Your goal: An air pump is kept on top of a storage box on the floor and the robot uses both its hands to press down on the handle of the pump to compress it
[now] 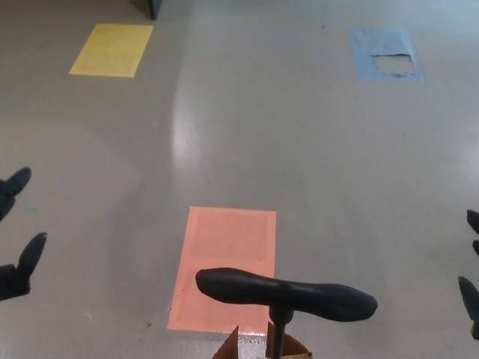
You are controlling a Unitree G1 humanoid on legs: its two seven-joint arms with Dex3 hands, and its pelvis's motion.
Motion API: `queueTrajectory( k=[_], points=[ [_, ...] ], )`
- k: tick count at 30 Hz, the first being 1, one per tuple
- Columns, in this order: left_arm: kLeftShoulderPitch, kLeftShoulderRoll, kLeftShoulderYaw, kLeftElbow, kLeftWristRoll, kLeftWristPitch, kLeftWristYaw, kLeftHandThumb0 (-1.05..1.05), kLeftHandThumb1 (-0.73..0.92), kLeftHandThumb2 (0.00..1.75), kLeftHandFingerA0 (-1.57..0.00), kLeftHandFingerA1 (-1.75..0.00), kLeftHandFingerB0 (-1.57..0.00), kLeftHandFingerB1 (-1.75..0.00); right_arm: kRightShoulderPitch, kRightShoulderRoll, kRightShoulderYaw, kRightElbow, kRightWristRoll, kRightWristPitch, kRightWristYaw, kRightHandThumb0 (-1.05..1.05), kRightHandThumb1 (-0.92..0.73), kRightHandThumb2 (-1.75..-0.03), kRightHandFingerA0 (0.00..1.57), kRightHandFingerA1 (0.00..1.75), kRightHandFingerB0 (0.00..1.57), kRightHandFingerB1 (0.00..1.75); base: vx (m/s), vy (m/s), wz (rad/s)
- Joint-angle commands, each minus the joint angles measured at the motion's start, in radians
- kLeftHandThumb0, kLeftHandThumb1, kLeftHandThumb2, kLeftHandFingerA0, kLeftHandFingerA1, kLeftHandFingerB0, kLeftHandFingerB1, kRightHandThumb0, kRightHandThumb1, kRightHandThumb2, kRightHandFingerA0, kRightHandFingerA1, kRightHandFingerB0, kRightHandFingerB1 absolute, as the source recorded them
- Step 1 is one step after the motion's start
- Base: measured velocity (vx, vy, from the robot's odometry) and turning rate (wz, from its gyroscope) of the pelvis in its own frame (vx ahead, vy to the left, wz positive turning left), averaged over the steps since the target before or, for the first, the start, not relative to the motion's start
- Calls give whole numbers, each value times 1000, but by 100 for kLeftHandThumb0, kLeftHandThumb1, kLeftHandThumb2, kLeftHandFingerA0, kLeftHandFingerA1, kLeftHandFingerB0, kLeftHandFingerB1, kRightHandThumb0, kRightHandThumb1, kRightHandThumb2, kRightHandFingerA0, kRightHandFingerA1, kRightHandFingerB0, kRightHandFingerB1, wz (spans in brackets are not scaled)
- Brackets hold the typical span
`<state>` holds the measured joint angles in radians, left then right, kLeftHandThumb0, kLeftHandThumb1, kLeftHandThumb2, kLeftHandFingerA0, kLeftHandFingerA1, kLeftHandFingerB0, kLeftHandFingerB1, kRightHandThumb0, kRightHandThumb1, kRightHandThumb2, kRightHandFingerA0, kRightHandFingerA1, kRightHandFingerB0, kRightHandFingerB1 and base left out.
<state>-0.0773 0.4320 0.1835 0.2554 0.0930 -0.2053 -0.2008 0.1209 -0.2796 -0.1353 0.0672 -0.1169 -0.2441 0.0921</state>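
The pump's black T-shaped handle (286,294) lies across the bottom middle of the head view, on a thin black shaft (277,335) that drops out of the frame. Brown cardboard flaps of the storage box (228,348) peek out beneath it. At the left edge my left hand (15,239) shows as black fingers spread apart, holding nothing, well left of the handle. Only a few black fingertips of my right hand (471,280) show at the right edge, also apart and clear of the handle.
An orange-pink rectangle (228,254) is marked on the grey floor just beyond the pump. A yellow rectangle (112,50) lies far left and a torn blue one (385,54) far right. A dark object (148,7) stands at the top edge.
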Motion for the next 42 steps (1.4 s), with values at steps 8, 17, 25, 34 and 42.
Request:
queueTrajectory(
  k=[8, 17, 25, 34, 42],
  points=[
    [116, 312, 299, -1132, -360, 102, -225, -95, 69, 112, 0, -11, 0, -9, 175, -111, -286, -928, 350, -216, 61, -89, -73, -106, 6, 19, 8, 15, 0, 0, 0],
    [59, 327, 246, -1240, -261, 161, -220, -86, 78, 123, 0, -18, 0, -14, 193, -136, -371, -1057, 280, -171, 80, -86, -86, -120, 0, 14, 0, 16, 0, 0, 0],
    [2, 378, 201, -1303, -235, 203, -238, -95, 81, 122, 0, -14, 0, -7, 231, -200, -356, -1114, 295, -160, 101, -84, -79, -116, 0, 15, 0, 18, 0, 0, 0],
    [-25, 555, 229, -1303, -251, 230, -341, -102, 73, 119, 0, -11, 0, -1, 327, -420, -517, -1114, 367, -97, 190, -86, -77, -116, 0, 14, 0, 14, 0, 0, 0],
    [25, 671, 282, -1303, -227, 275, -382, -99, 69, 111, 0, -16, 0, -5, 408, -556, -478, -1114, 371, -111, 198, -91, -80, -114, 0, 14, 0, 15, 0, 0, 0]
  ],
)
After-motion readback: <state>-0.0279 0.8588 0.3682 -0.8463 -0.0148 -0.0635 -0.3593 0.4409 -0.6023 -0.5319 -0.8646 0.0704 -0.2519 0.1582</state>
